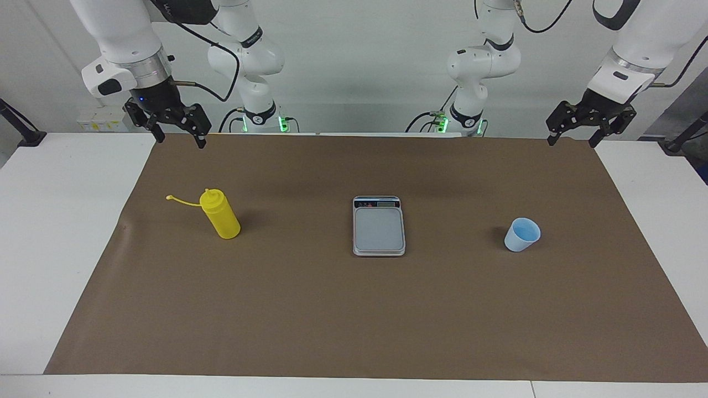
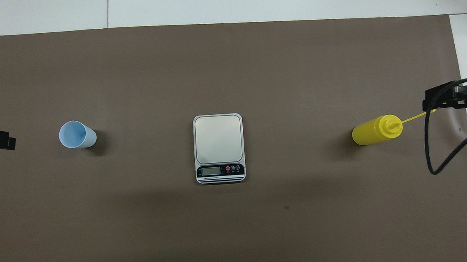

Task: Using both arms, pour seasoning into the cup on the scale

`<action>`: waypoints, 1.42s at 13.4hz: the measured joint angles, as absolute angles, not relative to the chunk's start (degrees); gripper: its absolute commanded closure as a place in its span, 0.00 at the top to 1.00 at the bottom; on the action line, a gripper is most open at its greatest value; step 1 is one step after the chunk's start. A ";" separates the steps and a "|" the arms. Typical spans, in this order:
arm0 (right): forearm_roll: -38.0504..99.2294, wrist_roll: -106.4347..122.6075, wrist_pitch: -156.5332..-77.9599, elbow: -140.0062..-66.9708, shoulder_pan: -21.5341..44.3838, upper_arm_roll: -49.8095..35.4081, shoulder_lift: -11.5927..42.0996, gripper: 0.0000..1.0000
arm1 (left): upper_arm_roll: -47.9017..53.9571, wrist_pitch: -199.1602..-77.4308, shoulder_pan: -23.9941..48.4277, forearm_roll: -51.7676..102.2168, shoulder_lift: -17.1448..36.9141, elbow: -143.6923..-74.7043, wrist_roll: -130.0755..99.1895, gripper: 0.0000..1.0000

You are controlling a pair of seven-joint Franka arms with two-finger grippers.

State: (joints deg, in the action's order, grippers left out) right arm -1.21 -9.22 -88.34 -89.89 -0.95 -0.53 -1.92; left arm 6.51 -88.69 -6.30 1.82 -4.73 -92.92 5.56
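2 grippers, both raised high over the brown mat [image 1: 354,309], neither holding anything. Right gripper [image 1: 176,132]: fingers spread wide, hanging above the yellow bottle. Left gripper [image 1: 578,128]: also spread wide, above the blue cup.

Yellow squeeze bottle [image 1: 221,214]: upright on the mat, below the right gripper, well apart from it. Nozzle top uncapped, the thin tethered cap [image 1: 169,197] trailing out sideways toward the mat's edge.

Light blue cup [image 1: 522,234]: upright on the mat, mouth up, below the left gripper, well apart from it. Looks empty.

Kitchen scale [image 1: 379,225]: flat at mid-mat between bottle and cup, display strip on the edge nearest the robots. Platform bare; the cup is not yet on it.

Handling, as judged:
- Bottle is likely soft-walled plastic. A hard pinch would squirt it, so grip mid-body, firmly but lightly, clear of the tether.
- Cup looks thin and light, easily tipped or crushed, and tapered, so fingers may slide upward. Take it across the wall just under the rim.
- Set the cup down gently, centred on the platform.
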 measured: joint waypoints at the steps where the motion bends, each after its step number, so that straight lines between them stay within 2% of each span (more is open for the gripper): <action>1: -1.21 -9.22 -88.34 -89.89 -0.95 -0.54 -1.92 1.00 | 6.52 -88.69 -6.30 1.82 -4.73 -92.92 5.56 1.00; 19: -1.21 -9.22 -88.34 -89.91 -1.07 -0.47 -1.92 1.00 | 6.37 -89.13 -6.35 1.81 -5.16 -94.19 5.56 1.00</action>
State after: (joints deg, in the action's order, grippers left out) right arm -1.21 -9.22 -88.34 -89.91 -1.07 -0.47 -1.92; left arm 6.37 -89.13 -6.35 1.81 -5.16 -94.19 5.56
